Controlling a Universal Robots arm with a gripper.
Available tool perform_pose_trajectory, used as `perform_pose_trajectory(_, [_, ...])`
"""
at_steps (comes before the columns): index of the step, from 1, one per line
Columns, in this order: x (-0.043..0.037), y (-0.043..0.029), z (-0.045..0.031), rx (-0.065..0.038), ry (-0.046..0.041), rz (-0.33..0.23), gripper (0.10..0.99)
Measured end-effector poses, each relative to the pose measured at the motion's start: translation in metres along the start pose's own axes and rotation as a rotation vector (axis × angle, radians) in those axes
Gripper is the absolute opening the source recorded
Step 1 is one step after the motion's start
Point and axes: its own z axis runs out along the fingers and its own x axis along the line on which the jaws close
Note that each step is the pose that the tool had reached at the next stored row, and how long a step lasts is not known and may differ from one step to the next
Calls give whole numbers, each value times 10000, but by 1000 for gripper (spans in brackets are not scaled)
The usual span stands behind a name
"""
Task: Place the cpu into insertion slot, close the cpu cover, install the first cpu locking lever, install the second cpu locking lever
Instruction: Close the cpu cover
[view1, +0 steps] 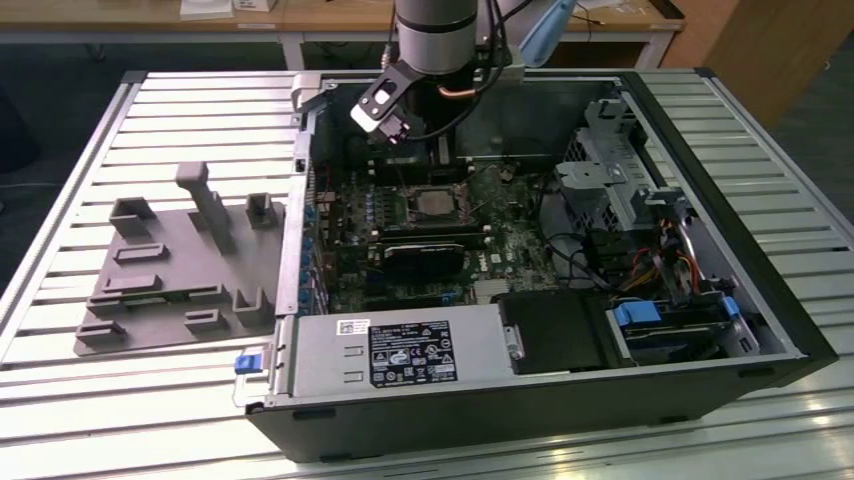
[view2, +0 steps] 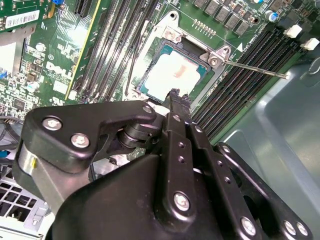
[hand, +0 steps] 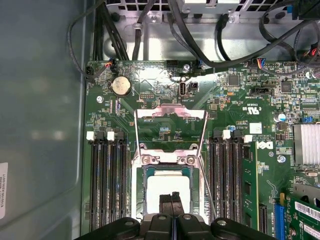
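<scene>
a slatted metal bench (view1: 107, 400) carries everything, with a wooden desk (view1: 334, 18) behind it at 12 o'clock in the exterior view. on the bench are one open computer case (view1: 534, 420) and one grey moulded tray (view1: 147, 300) at its 9 o'clock. inside lies one green motherboard (hand: 150, 80) with one insertion slot (hand: 142, 172). one cpu cover (hand: 170, 113) is tipped up open. one cpu (hand: 160, 187) lies flat in the slot, metal top up, edges square to the frame. my claw (hand: 172, 196) hangs just over it, fingers pressed together, gripping nothing.
</scene>
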Motion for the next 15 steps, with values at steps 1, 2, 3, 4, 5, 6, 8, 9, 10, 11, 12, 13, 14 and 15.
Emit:
perform_pose_trajectory(1, [0,0,-7,2,-3,0,106])
perform_pose_trajectory(2, [0,1,-14,0,0,-1,106])
perform_pose_trajectory(3, [1,2,-26,-1,2,0,106])
perform_pose_trajectory(4, [1,4,-41,-1,2,0,106])
perform_pose_trajectory(5, [1,5,-57,-2,2,0,106])
perform_pose_trajectory(6, [2,6,-72,-1,2,0,106])
perform_pose_trajectory(8, [2,9,-103,-1,2,1,106])
perform_pose_trajectory(9, [2,11,-119,-2,3,0,106])
perform_pose_trajectory(10, [3,12,-134,-1,2,0,106])
perform_pose_trajectory(11, [3,12,-141,-1,2,0,106])
perform_pose_trajectory(12, [3,13,-140,-2,4,0,106])
perform_pose_trajectory(13, [3,13,-140,-2,4,0,106])
perform_pose_trajectory(14, [3,13,-140,-3,4,0,106])
perform_pose_trajectory(15, [3,13,-141,-2,4,0,106])
